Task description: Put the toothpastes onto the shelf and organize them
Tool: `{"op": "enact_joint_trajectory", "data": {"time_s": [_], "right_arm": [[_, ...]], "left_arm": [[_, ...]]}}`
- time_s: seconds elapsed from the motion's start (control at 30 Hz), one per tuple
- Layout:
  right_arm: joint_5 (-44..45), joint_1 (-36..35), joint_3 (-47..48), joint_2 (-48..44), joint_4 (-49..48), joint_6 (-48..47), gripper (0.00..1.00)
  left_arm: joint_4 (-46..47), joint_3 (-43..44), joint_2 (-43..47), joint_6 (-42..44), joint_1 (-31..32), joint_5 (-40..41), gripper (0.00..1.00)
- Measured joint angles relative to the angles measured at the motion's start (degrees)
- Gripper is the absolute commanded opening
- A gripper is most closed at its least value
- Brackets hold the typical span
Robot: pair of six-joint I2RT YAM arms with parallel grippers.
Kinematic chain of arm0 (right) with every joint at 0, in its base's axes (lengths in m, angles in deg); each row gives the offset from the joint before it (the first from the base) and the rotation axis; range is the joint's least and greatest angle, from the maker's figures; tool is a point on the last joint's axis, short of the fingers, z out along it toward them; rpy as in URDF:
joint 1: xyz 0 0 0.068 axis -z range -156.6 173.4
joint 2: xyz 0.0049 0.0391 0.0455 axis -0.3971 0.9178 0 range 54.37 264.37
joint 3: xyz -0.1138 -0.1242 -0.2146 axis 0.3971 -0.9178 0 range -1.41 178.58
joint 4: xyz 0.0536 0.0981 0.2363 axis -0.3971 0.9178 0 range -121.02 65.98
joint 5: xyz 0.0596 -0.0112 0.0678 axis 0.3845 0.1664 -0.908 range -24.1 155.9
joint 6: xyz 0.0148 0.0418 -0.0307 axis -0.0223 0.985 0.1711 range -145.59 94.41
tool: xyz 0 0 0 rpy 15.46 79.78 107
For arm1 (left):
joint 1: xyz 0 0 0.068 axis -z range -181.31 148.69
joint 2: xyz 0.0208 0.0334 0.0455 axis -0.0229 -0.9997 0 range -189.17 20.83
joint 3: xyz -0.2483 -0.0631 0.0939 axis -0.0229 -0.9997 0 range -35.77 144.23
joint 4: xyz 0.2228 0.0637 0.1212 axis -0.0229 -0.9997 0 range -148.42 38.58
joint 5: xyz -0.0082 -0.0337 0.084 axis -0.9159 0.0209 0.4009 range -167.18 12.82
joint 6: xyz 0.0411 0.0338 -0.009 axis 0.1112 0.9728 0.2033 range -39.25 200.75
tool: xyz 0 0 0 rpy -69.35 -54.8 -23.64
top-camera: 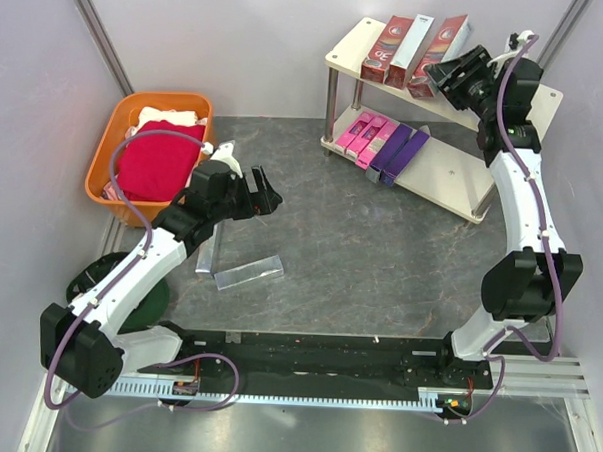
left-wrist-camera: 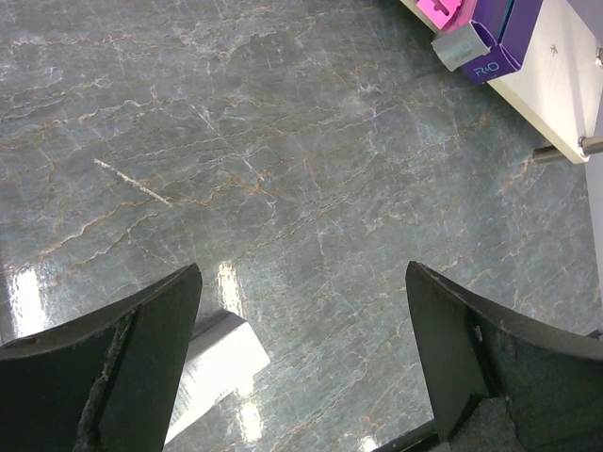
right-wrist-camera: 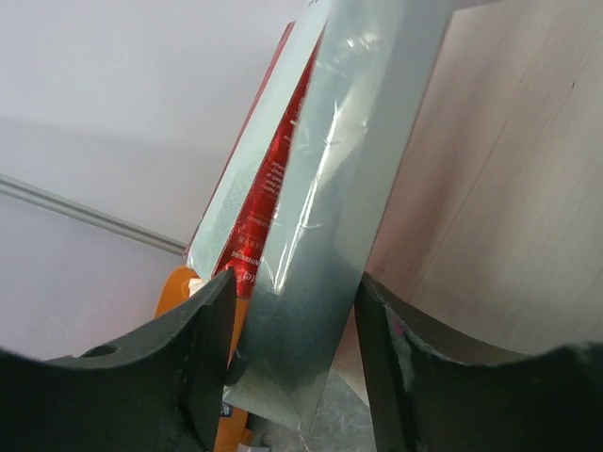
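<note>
The shelf (top-camera: 454, 173) stands at the back right. Three dark red and white toothpastes (top-camera: 389, 50) lie side by side on its top board. Pink (top-camera: 360, 137) and purple (top-camera: 405, 150) toothpastes lie on the lower board. My right gripper (top-camera: 450, 72) is open, its jaws on either side of the near end of the rightmost top carton (right-wrist-camera: 349, 169), which rests on the board (right-wrist-camera: 509, 188). Two silver-grey toothpastes (top-camera: 249, 272) lie on the table. My left gripper (top-camera: 263, 199) is open and empty above the table; one silver carton (left-wrist-camera: 212, 363) shows by its left finger.
An orange basket (top-camera: 104, 157) with a red cloth (top-camera: 159, 160) and a white cloth stands at the back left, just behind my left arm. Grey walls close in the left and right sides. The shelf's lower board also shows in the left wrist view (left-wrist-camera: 565, 85).
</note>
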Motion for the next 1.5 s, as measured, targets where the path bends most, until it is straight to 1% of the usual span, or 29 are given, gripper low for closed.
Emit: {"op": "enact_joint_trajectory", "data": {"time_s": [0.03,0.1,0.13,0.27,0.33,0.53,0.87,0.97,1.0,1.1,1.3,1.47,1.5], "right_arm": [[-0.17,0.11,0.0,0.13,-0.33,0.02,0.68],[-0.66,0.22,0.0,0.57,-0.66,0.24,0.71],[-1.11,0.26,0.04,0.87,-0.83,0.31,0.76],[-2.34,0.33,1.11,1.92,-0.61,-0.52,0.87],[-2.25,0.31,1.36,1.88,-0.33,-1.42,0.9],[0.24,0.28,1.33,1.31,0.48,-3.67,0.91],[5.46,0.33,1.33,-0.09,4.28,-7.85,0.9],[6.56,0.33,1.33,-0.28,4.98,-8.79,0.85],[6.69,0.33,1.31,-0.28,5.11,-8.9,0.77],[6.75,0.33,0.94,-0.28,5.2,-9.25,0.69],[6.23,0.33,1.03,0.87,4.07,-8.87,0.61],[5.38,0.22,2.32,3.04,1.86,-8.57,0.61],[5.2,0.2,2.38,3.26,1.42,-8.5,0.64]], "left_arm": [[-0.02,-0.04,0.0,0.0,0.0,0.0,0.96],[0.0,-0.09,0.0,0.0,0.0,-0.02,0.96],[-0.02,-0.11,0.0,0.0,0.0,-0.02,0.96],[-0.02,-0.11,0.0,0.02,0.0,-0.02,0.96],[-0.02,-0.11,0.0,0.02,0.0,-0.04,0.96],[-0.02,-0.11,-0.24,0.0,0.0,-0.17,0.96],[0.0,-0.11,-0.85,0.0,0.0,-1.2,0.96],[0.0,-0.11,-1.18,0.0,0.0,-1.51,0.96],[0.0,-0.11,-1.25,0.0,0.0,-1.57,0.96],[0.0,-0.11,-1.4,0.0,0.0,-1.73,0.96],[0.0,-0.11,-1.51,0.0,0.02,-2.54,0.96],[0.02,-0.11,-1.7,0.0,0.0,-2.62,0.96],[0.02,-0.11,-1.81,0.0,0.0,-2.62,0.96]]}}
